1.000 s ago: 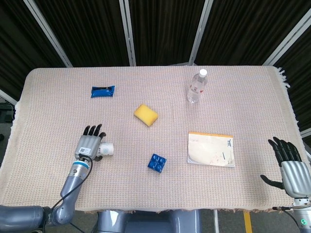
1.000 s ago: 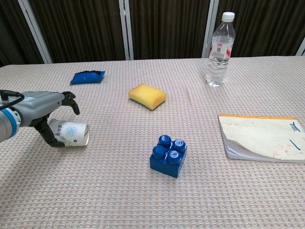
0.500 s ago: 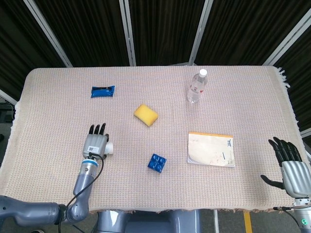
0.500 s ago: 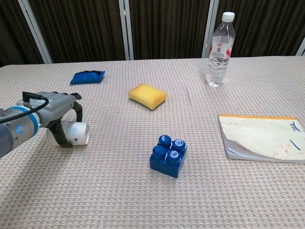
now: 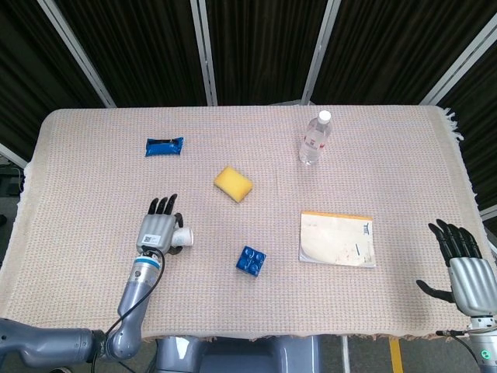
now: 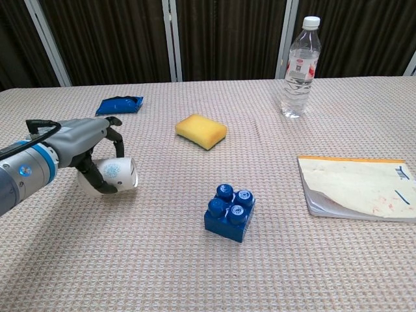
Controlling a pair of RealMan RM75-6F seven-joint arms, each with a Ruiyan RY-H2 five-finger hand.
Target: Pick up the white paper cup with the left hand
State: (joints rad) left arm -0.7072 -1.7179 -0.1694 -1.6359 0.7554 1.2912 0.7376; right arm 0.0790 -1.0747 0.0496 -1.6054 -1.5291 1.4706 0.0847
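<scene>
The white paper cup [image 6: 112,176] with a blue print lies on its side, mouth toward the right, at the table's left front. In the head view only the rim end of the cup [image 5: 183,237] shows past the hand. My left hand [image 6: 88,144] [image 5: 158,229] lies over the cup, fingers curled around its top and thumb at its near side, gripping it. The cup looks tilted, its mouth end slightly raised. My right hand [image 5: 464,268] hangs over the table's right front corner, fingers apart, holding nothing.
A blue toy block [image 6: 229,212] sits right of the cup, a yellow sponge [image 6: 201,130] behind it. A blue packet [image 6: 119,104] lies at the back left, a water bottle [image 6: 299,67] at the back right, a notebook [image 6: 357,186] at the right.
My left hand has shifted right and closed around the cup. The cup has moved right with it and tipped, its mouth end rising.
</scene>
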